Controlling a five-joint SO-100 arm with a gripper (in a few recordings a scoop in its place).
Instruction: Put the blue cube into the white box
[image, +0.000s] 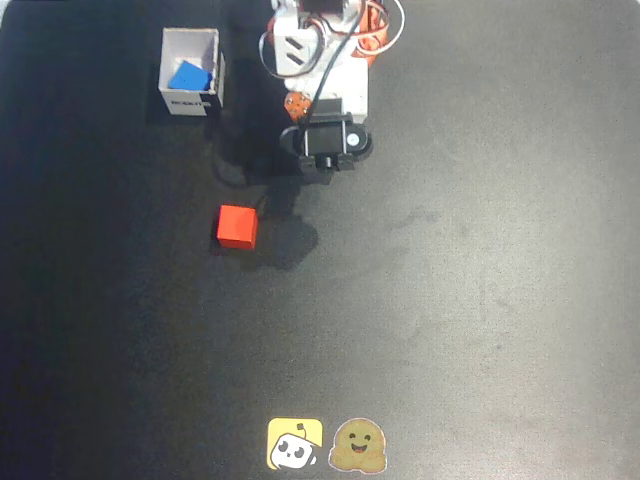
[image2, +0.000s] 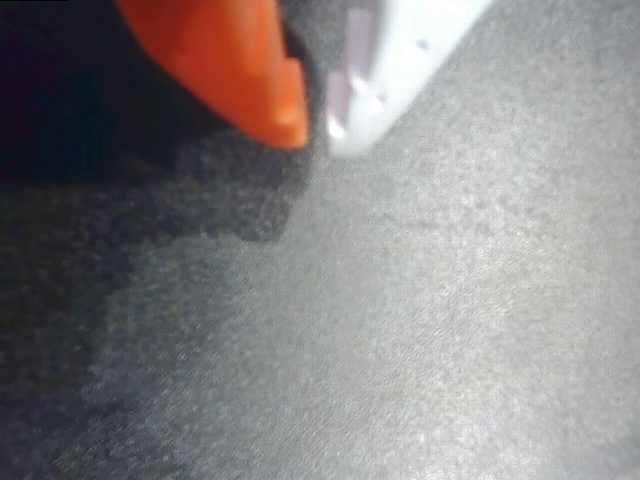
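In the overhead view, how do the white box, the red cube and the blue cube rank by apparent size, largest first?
1. white box
2. red cube
3. blue cube, which lies inside the box; partly hidden by a wall, so its rank below the red cube is unsure.

The white-and-orange jointed robot arm (image: 320, 70) is seen folded close to its base in the overhead view, while in the wrist view the two-finger gripper (image2: 315, 125) is shown with its orange finger (image2: 235, 60) and white finger (image2: 390, 70) brought nearly together, nothing held between them.
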